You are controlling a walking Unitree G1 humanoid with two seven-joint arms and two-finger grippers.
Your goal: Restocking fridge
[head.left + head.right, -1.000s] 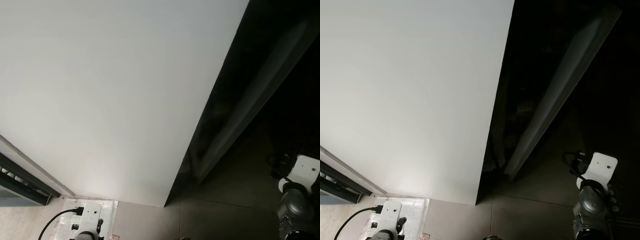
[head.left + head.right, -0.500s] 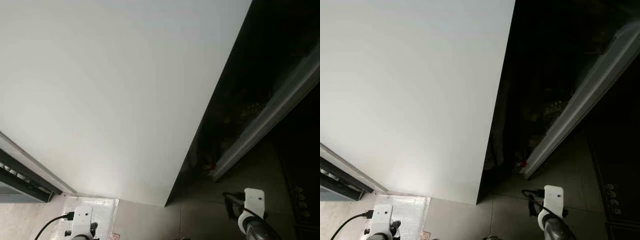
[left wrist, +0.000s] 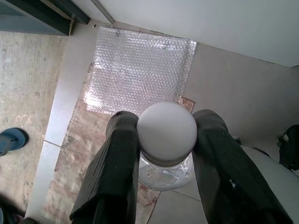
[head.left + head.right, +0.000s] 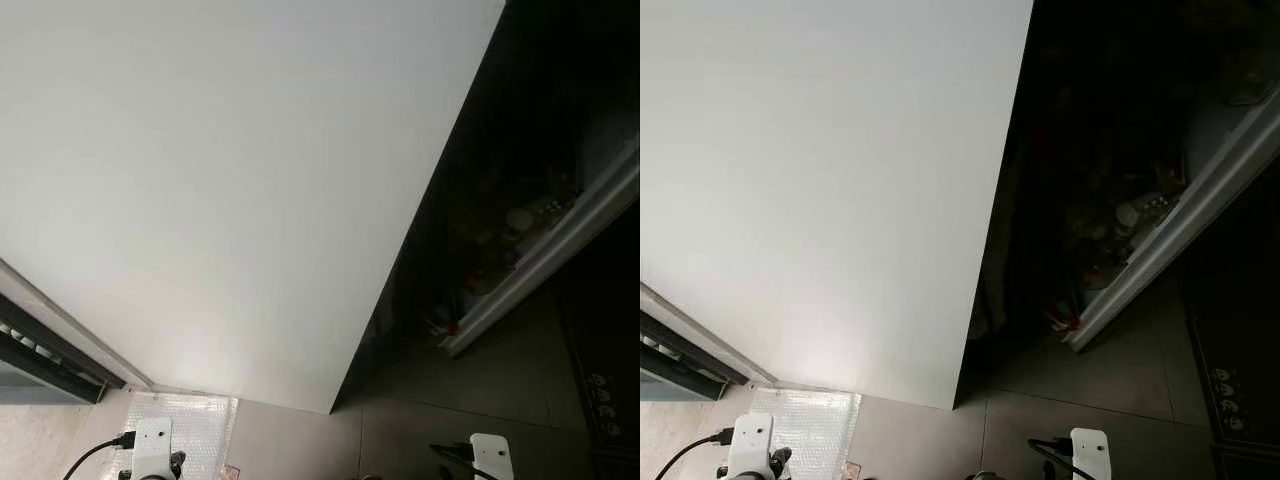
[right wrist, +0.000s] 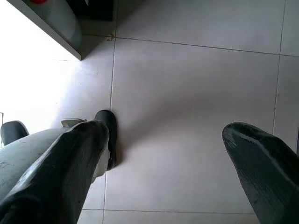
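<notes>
In front of you: a big white fridge panel (image 4: 220, 190) takes up most of the head view, with the dark open compartment (image 4: 1110, 210) to its right.
Fridge door: the door (image 4: 1170, 245) is swung out to your right, and its shelf has some small items on it, too dark to say what. Looks open so you can load stuff in.
Left gripper: the left gripper (image 3: 166, 140) is clamped on a clear bottle (image 3: 166, 170) just under its white cap (image 3: 167, 133), one black finger on each side. My guess is it's held by the neck so it hangs upright for the carry.
Where the bottle is: low at your left side, above the floor tiles and a sheet of bubble wrap (image 3: 140, 70), not in the fridge yet.
Right gripper: the right gripper (image 5: 168, 154) has its fingers spread wide with nothing between them, just pale floor tiles (image 5: 187, 79) below. Probably kept free for the door.
</notes>
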